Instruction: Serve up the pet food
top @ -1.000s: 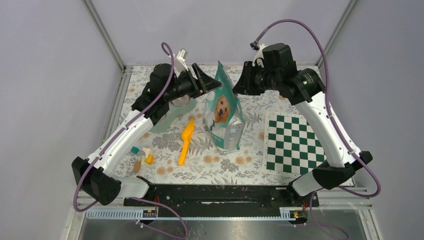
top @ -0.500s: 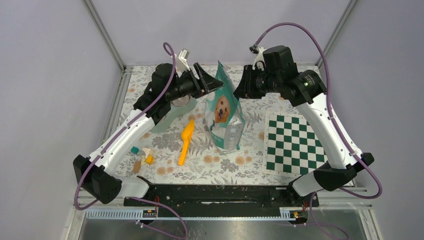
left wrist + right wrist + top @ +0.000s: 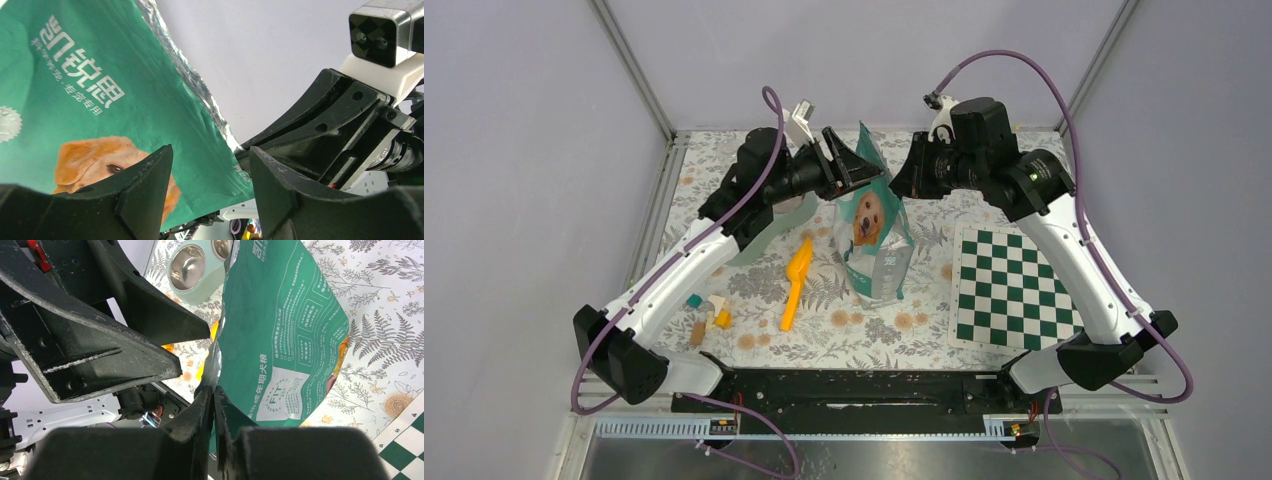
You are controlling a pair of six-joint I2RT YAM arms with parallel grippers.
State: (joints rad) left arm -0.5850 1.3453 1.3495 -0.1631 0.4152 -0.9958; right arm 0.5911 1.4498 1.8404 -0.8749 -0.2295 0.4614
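Pinches top edge of pet food bag [image 3: 280, 340] in near-closed right gripper [image 3: 213, 396]. Poises left gripper [image 3: 210, 160], half open and empty, beside bag's top.

Front of the green bag [image 3: 100, 90], left wrist view: large white brand characters 凯锐思, with a smaller white line beneath, apparently 科学养宠·专宠专用. Back of the same bag, right wrist view: a round mark [image 3: 276, 401] reading FIT, beside it 成年期犬粮 in white. The boxed small print is too fine to read.
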